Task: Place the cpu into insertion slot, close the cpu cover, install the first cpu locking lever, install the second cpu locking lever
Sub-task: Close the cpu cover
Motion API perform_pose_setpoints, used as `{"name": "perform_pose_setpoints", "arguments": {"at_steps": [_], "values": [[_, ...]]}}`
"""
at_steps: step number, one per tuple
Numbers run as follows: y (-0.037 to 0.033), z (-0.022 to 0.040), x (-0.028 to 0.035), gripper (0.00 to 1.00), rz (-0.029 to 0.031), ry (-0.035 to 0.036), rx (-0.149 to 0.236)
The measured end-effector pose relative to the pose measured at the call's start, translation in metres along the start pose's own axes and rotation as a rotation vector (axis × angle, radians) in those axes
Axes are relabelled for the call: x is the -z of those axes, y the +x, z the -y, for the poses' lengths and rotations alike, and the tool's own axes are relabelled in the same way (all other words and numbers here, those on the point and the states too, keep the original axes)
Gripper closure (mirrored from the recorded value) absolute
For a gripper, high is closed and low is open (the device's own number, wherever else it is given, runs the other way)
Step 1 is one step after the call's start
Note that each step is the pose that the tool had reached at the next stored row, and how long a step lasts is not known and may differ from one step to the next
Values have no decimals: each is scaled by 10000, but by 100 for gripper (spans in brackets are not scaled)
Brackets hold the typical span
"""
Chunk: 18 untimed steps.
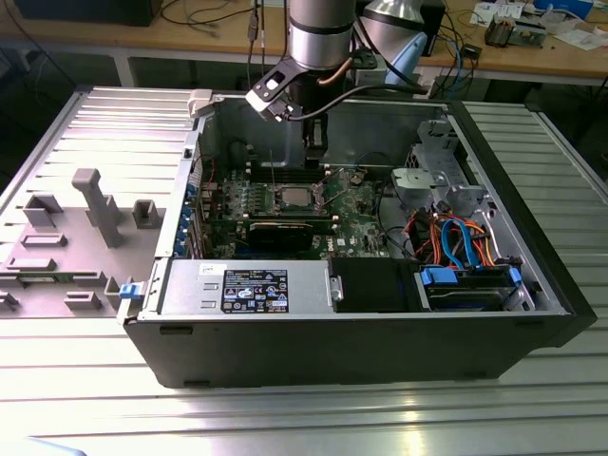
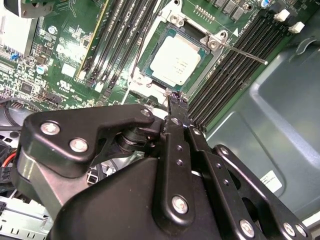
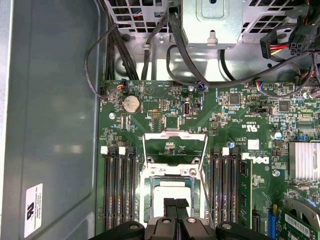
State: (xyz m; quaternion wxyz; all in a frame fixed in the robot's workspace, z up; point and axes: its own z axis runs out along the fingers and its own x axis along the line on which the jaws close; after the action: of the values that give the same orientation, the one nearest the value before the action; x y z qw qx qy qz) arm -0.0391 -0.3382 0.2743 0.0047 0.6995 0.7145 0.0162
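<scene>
**CPU seated; cover and levers outstanding**

- **cpu** (image 2: 175, 60): lies flat in the insertion slot (image 2: 146, 70) on the green board.
- **cpu cover** (image 3: 174, 134): appears swung up off the socket, not closed.
- **locking lever** (image 2: 245, 52): juts free, judged unlatched.
- **arm** (image 1: 323, 33): reaches straight down into the computer case (image 1: 332, 351).
- **hand** (image 3: 175, 205): fingers pressed together with nothing gripped, tips just over the socket's edge.

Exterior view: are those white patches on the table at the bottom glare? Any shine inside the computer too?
Yes: in the exterior view glare whitens the ribbed table; in the second wrist view the cpu shines pale on its metal top; in the first wrist view the case wall carries a soft sheen.
</scene>
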Motion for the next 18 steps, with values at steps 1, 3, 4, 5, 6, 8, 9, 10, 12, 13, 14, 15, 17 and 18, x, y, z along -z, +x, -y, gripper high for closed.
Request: {"name": "perform_pose_setpoints", "arguments": {"at_steps": [1,3,4,5,6,8,9,10,12,13,14,15,17,18], "values": [[0,-4,0,89,0,0,2],[0,-15,-1,89,-1,-1,0],[0,-20,-1,89,0,0,-1],[0,-21,-1,89,0,0,-2],[0,-22,-1,89,0,0,-1],[-1,-27,-1,89,0,0,1],[-1,-35,-1,89,0,0,-1],[-1,-36,-1,89,0,0,-1],[-4,-185,-5,89,0,0,0],[-4,-194,-6,89,0,0,0],[-4,-204,-6,89,-1,0,0],[-5,-215,-7,89,0,-1,1],[-5,-229,-7,89,0,-1,1],[-5,-235,-7,89,0,0,0]]}}
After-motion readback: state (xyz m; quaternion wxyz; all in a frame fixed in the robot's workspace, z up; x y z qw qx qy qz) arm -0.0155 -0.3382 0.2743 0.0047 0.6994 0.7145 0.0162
